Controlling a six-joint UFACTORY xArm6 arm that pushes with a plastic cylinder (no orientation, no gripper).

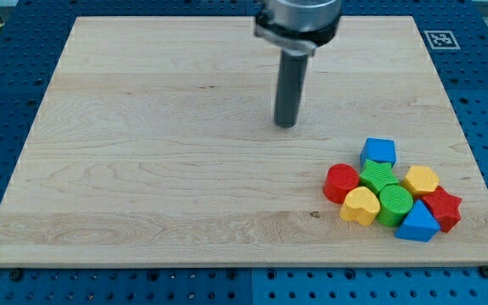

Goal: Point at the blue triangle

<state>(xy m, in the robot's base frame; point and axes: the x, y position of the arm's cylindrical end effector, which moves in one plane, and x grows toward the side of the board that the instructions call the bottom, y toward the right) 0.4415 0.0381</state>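
My tip [286,125] rests mid-bench, well apart from the cluster; no jaws here, only a rod; the blue triangular block [418,224] lies at the cluster's bottom-right; approach pending, skirting neighbours.

Blue triangle [418,224]: lying flat on the desk [159,169], near the view's bottom right, at the lower edge of the block cluster, touching neighbouring blocks.

Blue triangle [418,225] sits at the cluster's bottom (view's lower right), my tip [286,125] well apart.
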